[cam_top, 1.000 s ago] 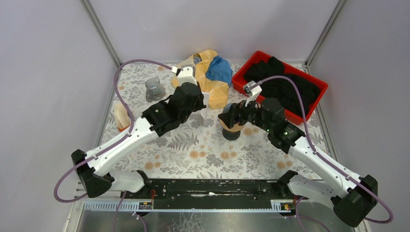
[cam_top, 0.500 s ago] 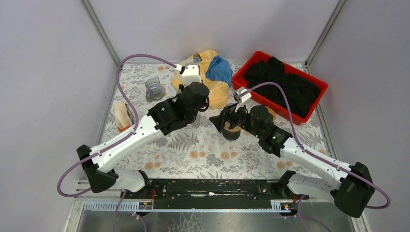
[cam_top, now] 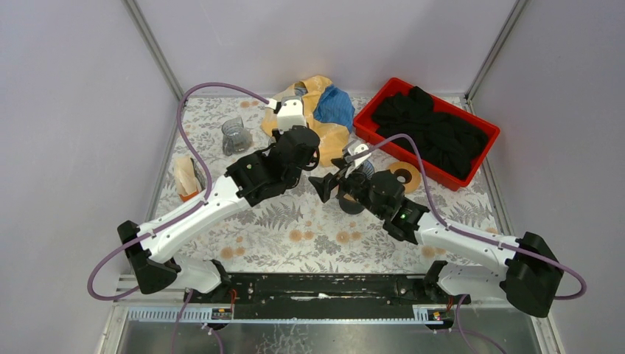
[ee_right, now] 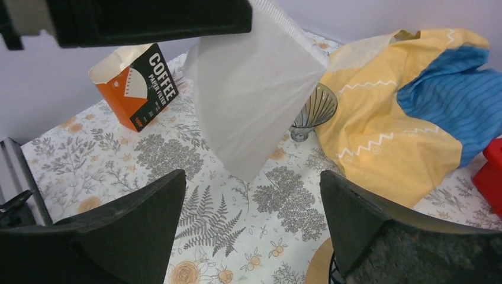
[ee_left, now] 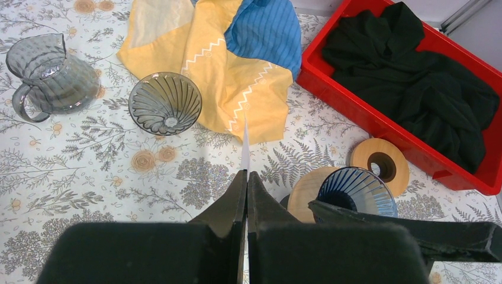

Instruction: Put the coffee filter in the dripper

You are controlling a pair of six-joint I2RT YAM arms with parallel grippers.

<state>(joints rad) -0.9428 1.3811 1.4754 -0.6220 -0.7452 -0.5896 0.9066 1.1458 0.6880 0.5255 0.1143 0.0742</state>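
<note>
Your right gripper [ee_right: 251, 195] has swung over, spread wide, facing the coffee filter [ee_right: 254, 89] that your left gripper [ee_left: 245, 177] pinches mid-air. Looks like a handoff; the dripper [ee_left: 355, 189] nearby has no filter yet.

The white paper coffee filter [ee_right: 254, 94] hangs flat in the air, one corner lowest. Apart from it, the blue ribbed dripper [ee_left: 355, 192] stands upright on a wooden collar [ee_left: 303, 190].

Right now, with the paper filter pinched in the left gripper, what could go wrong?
The coffee filter hangs flat from the shut left gripper; the open right gripper, aimed at it, could crumple or tear it. That gripper's finger also overhangs the blue dripper, so the arms may collide there.
</note>
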